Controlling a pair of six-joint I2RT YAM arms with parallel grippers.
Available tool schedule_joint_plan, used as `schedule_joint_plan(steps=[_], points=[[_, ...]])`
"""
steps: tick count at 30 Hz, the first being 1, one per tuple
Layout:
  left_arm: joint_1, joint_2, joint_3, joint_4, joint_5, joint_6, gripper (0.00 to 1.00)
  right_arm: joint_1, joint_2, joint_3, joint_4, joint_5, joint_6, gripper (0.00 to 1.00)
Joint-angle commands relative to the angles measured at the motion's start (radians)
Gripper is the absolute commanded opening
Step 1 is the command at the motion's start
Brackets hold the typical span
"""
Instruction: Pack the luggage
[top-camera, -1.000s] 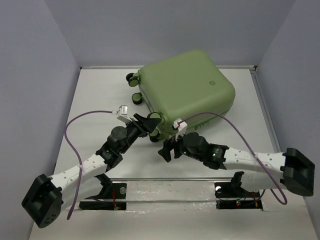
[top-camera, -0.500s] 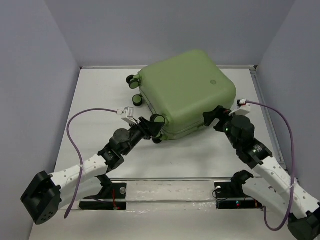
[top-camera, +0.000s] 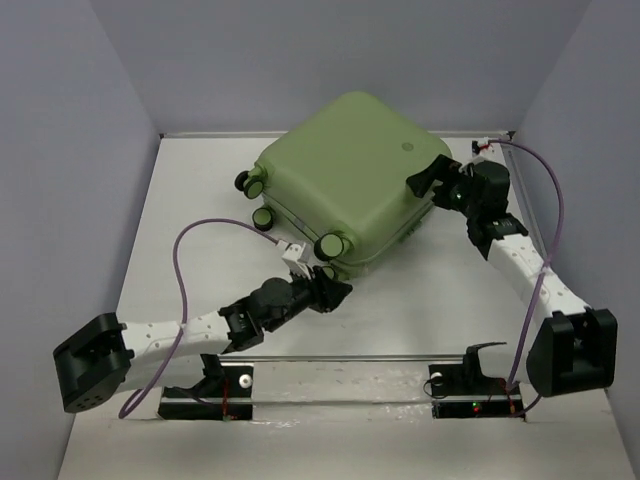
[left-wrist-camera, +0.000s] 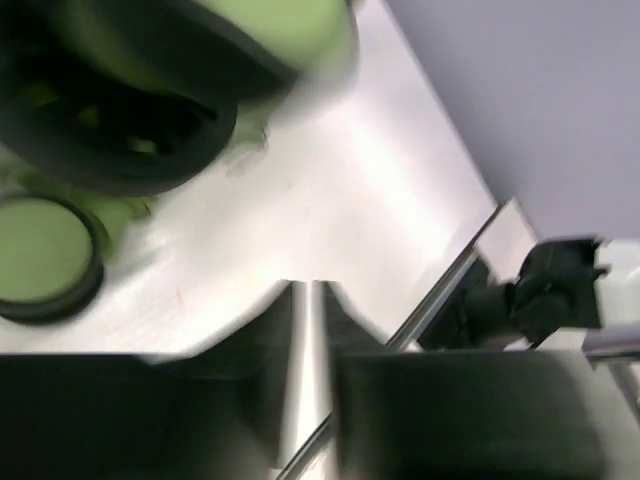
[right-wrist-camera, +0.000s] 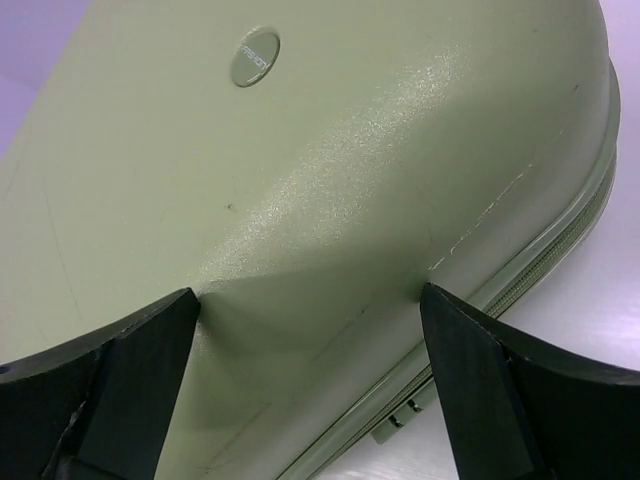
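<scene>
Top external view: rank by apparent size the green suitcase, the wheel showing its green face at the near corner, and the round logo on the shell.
1. Green suitcase, by far the largest.
2. Near-corner wheel, much smaller.
3. Round logo, smallest, just a dot on the shell.

1 light-green hard-shell suitcase (top-camera: 350, 170); 4 green-and-black wheels (top-camera: 331, 245) visible; 2 black grippers: left gripper (top-camera: 338, 288), right gripper (top-camera: 430, 175); 2 purple cables (top-camera: 215, 222)

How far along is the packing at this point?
Done: nothing shows as packed; the light-green suitcase lies closed on the table. In hand: the open right gripper straddles its far-right corner, and the left gripper sits by a near wheel. Remaining: opening, filling, closing.
</scene>
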Motion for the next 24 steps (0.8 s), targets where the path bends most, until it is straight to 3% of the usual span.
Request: schedule_joint_plan(steps=[1, 6, 9, 12, 14, 15, 16, 20, 24], points=[[-0.055, 0.100, 0.076, 0.017, 0.040, 0.054, 0.06, 0.032, 0.164, 0.149, 0.024, -0.363, -0.076, 0.95], [-0.081, 0.170, 0.152, 0.027, 0.033, 0.086, 0.06, 0.032, 0.166, 0.197, -0.028, -0.281, -0.114, 0.99], [-0.081, 0.126, 0.125, -0.010, -0.022, 0.085, 0.06, 0.032, 0.087, 0.140, -0.072, -0.247, -0.125, 1.00], [-0.083, -0.031, 0.057, -0.077, -0.094, 0.076, 0.06, 0.053, -0.041, 0.018, -0.072, -0.219, -0.129, 1.00], [-0.081, -0.124, 0.008, -0.163, -0.151, 0.054, 0.24, 0.078, -0.125, -0.042, -0.071, -0.199, -0.125, 1.00], [-0.080, -0.223, -0.010, -0.203, -0.171, 0.051, 0.42, 0.116, -0.152, -0.094, -0.066, -0.195, -0.125, 1.00], [-0.080, -0.272, -0.012, -0.246, -0.196, 0.045, 0.49, 0.136, -0.176, -0.122, -0.062, -0.182, -0.122, 1.00], [-0.048, -0.425, 0.071, -0.519, -0.260, 0.049, 0.74, 0.247, -0.275, -0.236, -0.043, -0.147, -0.111, 0.96], [0.033, -0.383, 0.212, -0.717, -0.184, 0.082, 0.89, 0.313, -0.327, -0.316, 0.019, -0.150, -0.083, 0.83]])
